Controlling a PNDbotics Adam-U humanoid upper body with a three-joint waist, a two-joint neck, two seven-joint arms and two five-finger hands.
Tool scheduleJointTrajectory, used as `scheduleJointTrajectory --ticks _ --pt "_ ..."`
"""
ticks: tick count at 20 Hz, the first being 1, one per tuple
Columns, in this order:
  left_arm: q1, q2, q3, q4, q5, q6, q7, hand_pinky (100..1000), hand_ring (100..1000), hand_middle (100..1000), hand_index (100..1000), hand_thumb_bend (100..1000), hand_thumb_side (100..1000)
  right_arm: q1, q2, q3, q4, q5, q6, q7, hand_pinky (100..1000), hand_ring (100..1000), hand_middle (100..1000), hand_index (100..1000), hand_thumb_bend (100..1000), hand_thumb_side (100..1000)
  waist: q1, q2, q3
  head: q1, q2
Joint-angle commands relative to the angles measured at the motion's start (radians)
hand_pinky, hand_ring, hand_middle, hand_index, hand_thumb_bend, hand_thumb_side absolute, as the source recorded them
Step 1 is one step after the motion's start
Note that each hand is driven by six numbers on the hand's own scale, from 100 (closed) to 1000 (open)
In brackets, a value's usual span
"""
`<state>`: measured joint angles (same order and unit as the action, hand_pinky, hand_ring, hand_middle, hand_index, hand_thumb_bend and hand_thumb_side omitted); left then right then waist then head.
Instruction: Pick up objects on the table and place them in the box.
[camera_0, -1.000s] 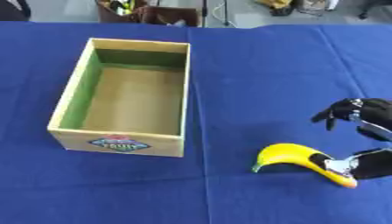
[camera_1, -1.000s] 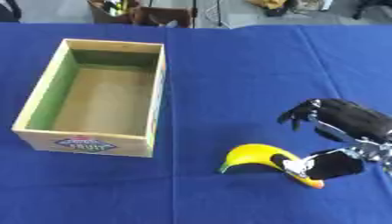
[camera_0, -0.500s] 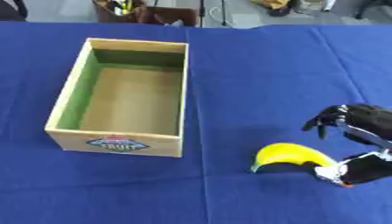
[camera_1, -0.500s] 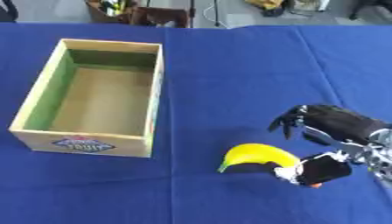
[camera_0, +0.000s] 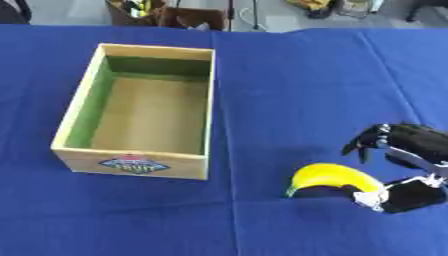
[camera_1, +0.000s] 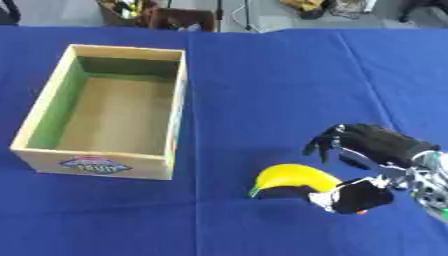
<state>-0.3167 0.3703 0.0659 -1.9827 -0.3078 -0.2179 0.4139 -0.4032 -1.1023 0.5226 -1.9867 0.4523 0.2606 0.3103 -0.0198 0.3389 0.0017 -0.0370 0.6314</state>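
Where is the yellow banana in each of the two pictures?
Left eye view: the banana lies low and right of the middle, on the blue tablecloth, with the right robot hand at its right end.
Right eye view: the banana sits low, just right of the middle.
Shared landmark: the wooden box stands to its left in both.

Yellow banana (camera_0: 333, 176) arching upward on blue cloth, right of an open, empty wooden box (camera_0: 80, 152)
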Motion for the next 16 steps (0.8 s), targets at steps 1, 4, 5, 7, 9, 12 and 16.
scheduleJointTrajectory --ticks 1,4,5,7,9,12,16 --pt "-0.006 0.024 0.001 -0.017 0.001 0.000 -0.002 549 701 766 902 100 1000 0.001 -0.012 -0.011 -0.013 0.012 0.018 0.006 802 841 535 808 308 620 0.002 -0.021 0.003 -0.003 -0.003" --pt "-0.006 0.024 0.001 -0.017 0.001 -0.001 -0.004 549 701 766 902 100 1000 0.003 -0.008 -0.009 -0.013 0.015 0.028 0.016 802 842 531 814 305 613 0.004 -0.020 0.004 -0.005 -0.004" --pt "-0.007 0.024 0.001 -0.017 0.001 -0.001 -0.004 549 702 766 902 100 1000 0.004 -0.005 -0.009 -0.013 0.016 0.031 0.020 802 843 532 815 307 613 0.004 -0.020 0.005 -0.006 -0.004" --pt "-0.008 0.023 0.000 -0.017 0.001 -0.001 -0.006 550 702 766 902 100 1000 0.004 -0.001 -0.007 -0.013 0.017 0.038 0.027 802 844 532 815 311 606 0.005 -0.020 0.006 -0.008 -0.005" --pt "-0.008 0.023 0.000 -0.017 0.001 -0.002 -0.007 550 702 767 902 100 1000 0.007 0.002 -0.005 -0.013 0.019 0.045 0.036 801 843 532 813 319 604 0.006 -0.019 0.008 -0.009 -0.006" --pt "-0.008 0.024 0.001 -0.017 0.001 -0.002 -0.008 550 702 767 902 100 1000 0.009 0.006 -0.005 -0.013 0.025 0.051 0.039 796 840 522 775 323 601 0.007 -0.018 0.009 -0.009 -0.007" --pt "-0.008 0.023 0.000 -0.017 0.001 -0.002 -0.012 550 702 767 902 100 1000 0.007 0.009 -0.008 -0.013 0.036 0.054 0.028 780 826 494 699 322 593 0.007 -0.016 0.008 -0.009 -0.007"
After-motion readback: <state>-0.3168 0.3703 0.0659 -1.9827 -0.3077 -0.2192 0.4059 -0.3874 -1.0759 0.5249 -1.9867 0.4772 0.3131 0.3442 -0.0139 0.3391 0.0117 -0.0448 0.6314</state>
